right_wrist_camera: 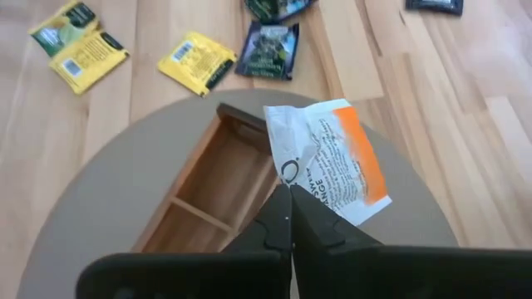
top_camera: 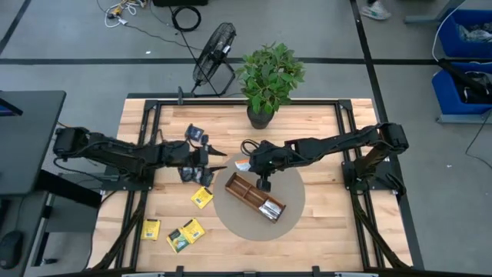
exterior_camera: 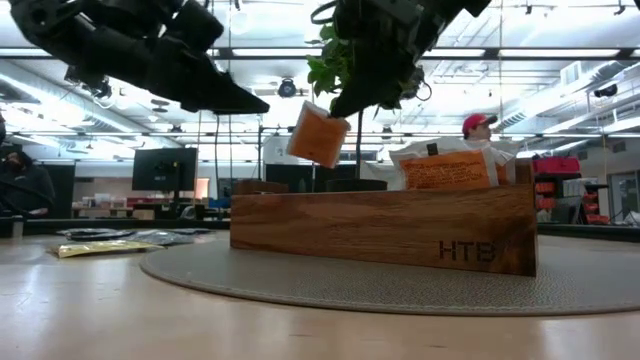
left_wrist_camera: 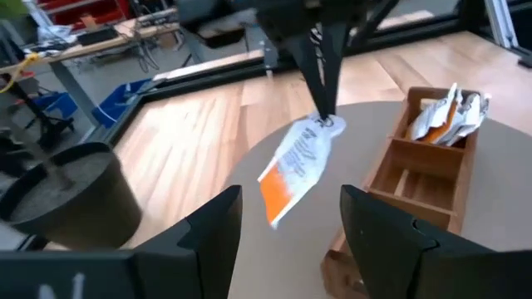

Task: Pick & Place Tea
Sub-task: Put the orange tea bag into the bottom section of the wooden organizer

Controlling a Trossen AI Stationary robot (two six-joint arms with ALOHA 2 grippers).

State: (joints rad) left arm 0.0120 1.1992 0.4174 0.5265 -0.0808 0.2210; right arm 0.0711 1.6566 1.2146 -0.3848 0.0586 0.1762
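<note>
My right gripper [right_wrist_camera: 288, 218] is shut on an orange-and-white tea sachet [right_wrist_camera: 328, 162], which hangs above the round mat [top_camera: 296, 201] by the far-left end of the wooden divided tray [top_camera: 255, 197]. My left gripper [left_wrist_camera: 291, 228] stands open just left of the sachet [left_wrist_camera: 295, 170], its fingers pointing at it and touching nothing. The tray's near-right compartment [left_wrist_camera: 449, 116] holds sachets. Yellow sachets [top_camera: 202, 198] [top_camera: 186, 235] and dark navy ones [top_camera: 196, 133] lie flat on the table at the left. My right gripper pinches the sachet's white end [left_wrist_camera: 320, 126] between its two fingertips [left_wrist_camera: 326, 91], at a corner. The fingers come slanting down from above. The sachet hangs tilted below them with its orange end [left_wrist_camera: 278, 195] lowest, clear of mat and tray.
A potted plant [top_camera: 269, 81] stands at the table's far edge, and a black fan [top_camera: 213, 55] stands on the floor beyond it. Another yellow sachet [top_camera: 151, 229] lies near the front left. A person in a red cap [exterior_camera: 478, 125] is in the room behind.
</note>
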